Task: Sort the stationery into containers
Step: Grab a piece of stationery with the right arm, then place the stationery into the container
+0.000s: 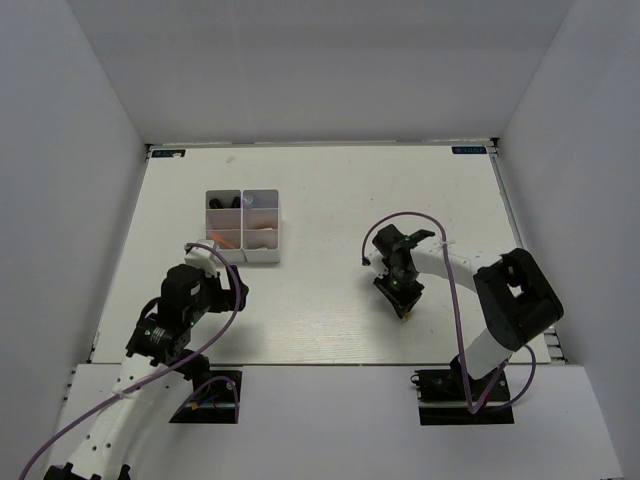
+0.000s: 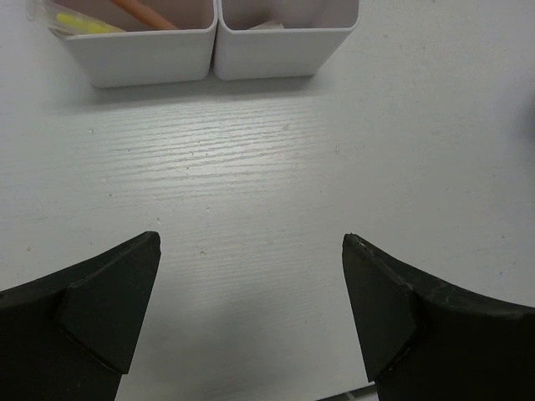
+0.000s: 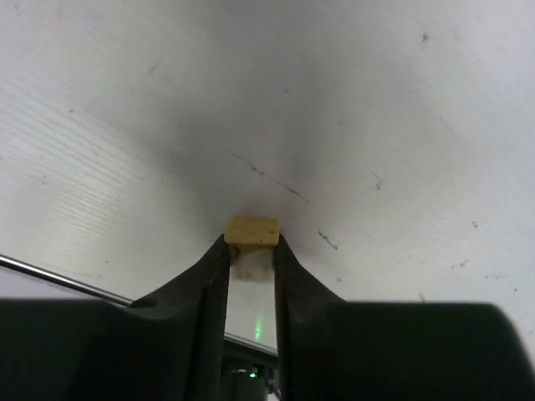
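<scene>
Right claw [image 3: 252, 249] clenched on a small tan block [image 3: 252, 230], pinched at the very fingertips, probably so as to let go cleanly over a compartment. Low over the table [image 1: 330, 180] on the near right; touching it or just lifted, impossible to tell. White box [image 1: 262, 254] well apart on the far left, so a long carry leftward ahead. Left claw [image 2: 251, 276] released and empty, parked just near of the box wall, seemingly waiting clear of the drop. A yellow pen [image 2: 84, 23] already inside.
</scene>
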